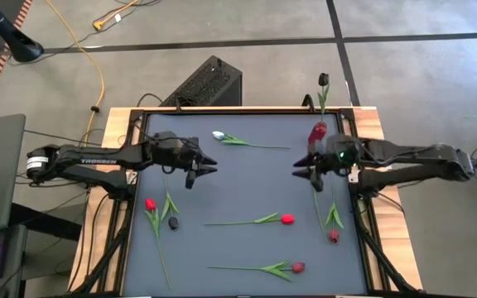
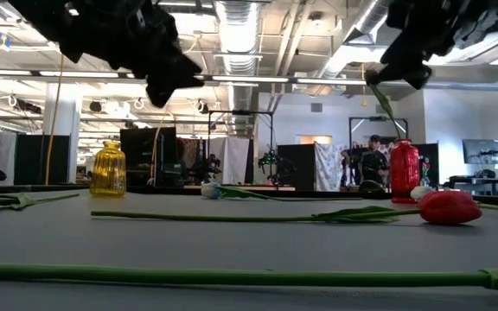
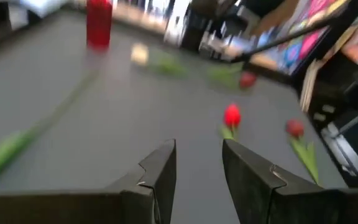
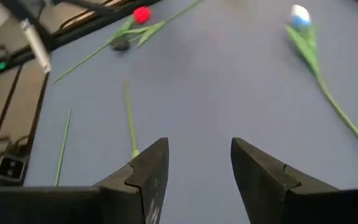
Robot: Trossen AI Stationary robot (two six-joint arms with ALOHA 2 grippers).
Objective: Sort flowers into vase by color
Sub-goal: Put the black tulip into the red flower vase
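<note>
The flowers lie scattered over the grey table (image 1: pixel 247 186). A white tulip (image 1: pixel 219 136) rests near the far edge, its stem running toward the right, and a second lies near the red vase. Two red tulips lie in the middle and near part of the table, one (image 1: pixel 287 219) about mid-way and another (image 1: pixel 297 267) close to the near edge. A fourth red tulip (image 1: pixel 150 204) lies toward the left edge with a dark-headed one (image 1: pixel 173 223) just beside it, and a darker red bud (image 1: pixel 334 237) sits near the right edge. A red vase (image 1: pixel 318 132) stands by the far right corner and already carries a dark tulip (image 1: pixel 324 80), whose head leans out past the far edge. In the low view a yellow vase (image 2: pixel 108 169) shows at the far side; in the high view I cannot place it.

The left gripper (image 1: pixel 197 171) hangs above the table left of centre, fingers spread with nothing between them, as its wrist view shows. The right gripper (image 1: pixel 308 170) hovers just beside the red vase, likewise spread and empty.

By my judgement the sorting is barely begun: one stem is in a vase and seven are on the table, and neither arm is committed to a pick. The next move calls for dropping onto a thin stem lying flat, closing across it squarely, then tipping it upright over the matching vase's narrow neck.
</note>
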